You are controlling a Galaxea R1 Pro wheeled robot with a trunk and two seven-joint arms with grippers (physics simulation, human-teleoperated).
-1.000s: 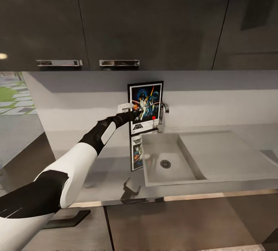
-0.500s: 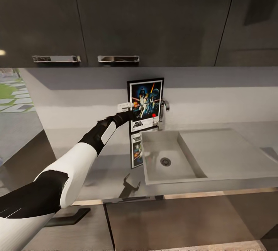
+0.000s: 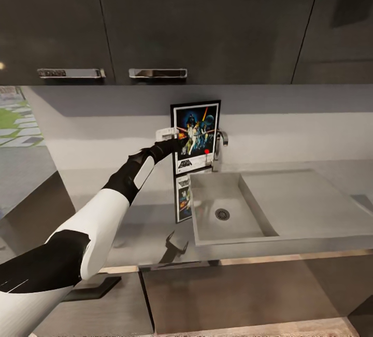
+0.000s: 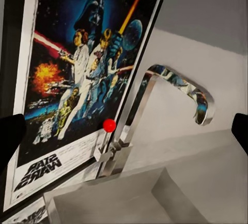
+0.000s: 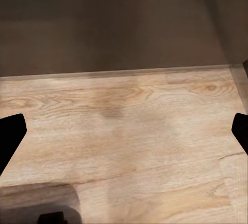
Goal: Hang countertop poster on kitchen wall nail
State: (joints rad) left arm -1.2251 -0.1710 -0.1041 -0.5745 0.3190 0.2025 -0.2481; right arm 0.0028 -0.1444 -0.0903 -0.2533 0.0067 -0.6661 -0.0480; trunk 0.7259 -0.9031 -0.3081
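The poster (image 3: 195,137) is seen standing upright at the back of the kitchen countertop (image 3: 129,223), against the grey wall, just left of the chrome tap (image 3: 219,146) and behind the inset sink (image 3: 228,212). The left gripper (image 3: 175,139) is extended on the outstretched left arm (image 3: 98,218) to the poster's left edge, approx. at mid-height. In the left wrist view, the two dark fingertips (image 4: 10,136) are seen far apart at opposite edges, so the jaws are spread wide; one tip overlaps the poster's (image 4: 77,79) black frame, but actual contact can't be told. Nothing is gripped.

The logo at the poster's foot is shown mirrored in the wrist view; it can be made out as "STAR WARS". A small red ball (image 4: 109,125) is seen on the tap (image 4: 170,89) lever, in front of the poster's lower corner. The poster is reflected in the glossy counter.

The right gripper (image 5: 124,131) is pointed at a light wood floor (image 5: 124,131), tips wide apart, nothing betw. them.
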